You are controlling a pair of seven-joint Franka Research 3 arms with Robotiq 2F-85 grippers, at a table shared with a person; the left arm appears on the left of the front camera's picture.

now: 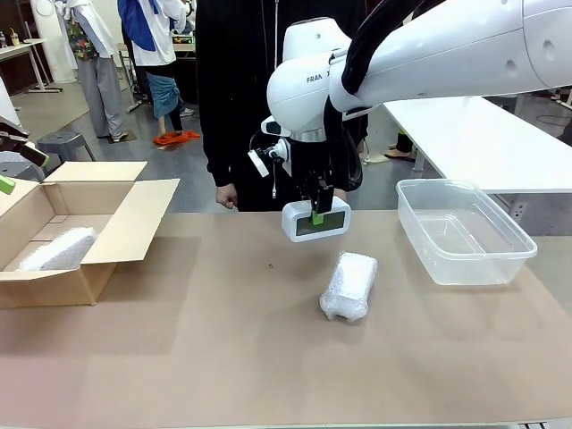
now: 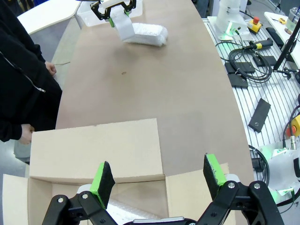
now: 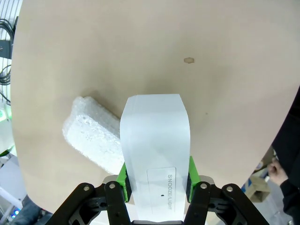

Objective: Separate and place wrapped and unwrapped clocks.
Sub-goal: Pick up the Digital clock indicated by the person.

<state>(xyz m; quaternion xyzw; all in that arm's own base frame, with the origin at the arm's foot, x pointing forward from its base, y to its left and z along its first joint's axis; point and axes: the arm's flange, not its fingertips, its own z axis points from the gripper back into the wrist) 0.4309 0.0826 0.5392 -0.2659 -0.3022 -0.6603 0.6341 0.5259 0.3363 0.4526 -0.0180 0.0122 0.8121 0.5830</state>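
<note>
My right gripper is shut on the bare white clock, holding it above the table with its dark face toward the front camera; its smooth top fills the right wrist view between the green pads. A bubble-wrapped clock lies on the table just below and to the right, and it is also visible as a wrapped bundle. A second wrapped clock rests inside the cardboard box. My left gripper hangs open over that box, nothing between its fingers.
A clear plastic bin stands at the right of the table. A person in black stands at the far edge, one hand near the table. Cables and gear lie off the table's side. Brown tabletop spreads in front.
</note>
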